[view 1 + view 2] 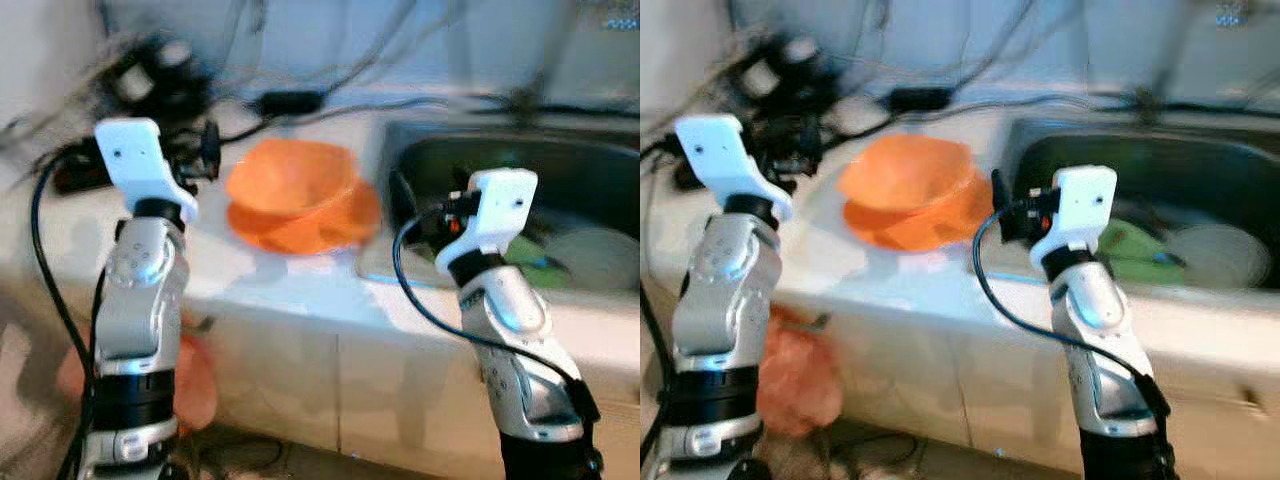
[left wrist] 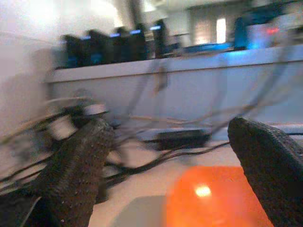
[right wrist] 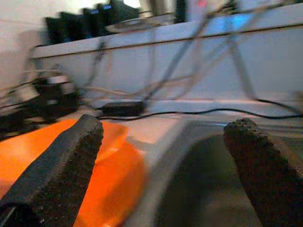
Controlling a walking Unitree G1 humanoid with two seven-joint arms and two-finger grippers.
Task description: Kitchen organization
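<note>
Both my grippers, left (image 2: 173, 156) and right (image 3: 163, 156), gape empty. Orange bowls (image 1: 300, 195) ahead (stacked, blurry): approach level, pinch the near rim.

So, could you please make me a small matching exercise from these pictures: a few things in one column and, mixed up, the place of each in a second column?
Things:
1. orange bowl
2. green item
3. black power adapter
4. orange-pink bag

Places:
A. low down, in front of the cabinet
B. on the counter, left of the sink
C. inside the sink basin
D. at the back of the counter, among cables

Pairs: 1-B, 2-C, 3-D, 4-A
</note>
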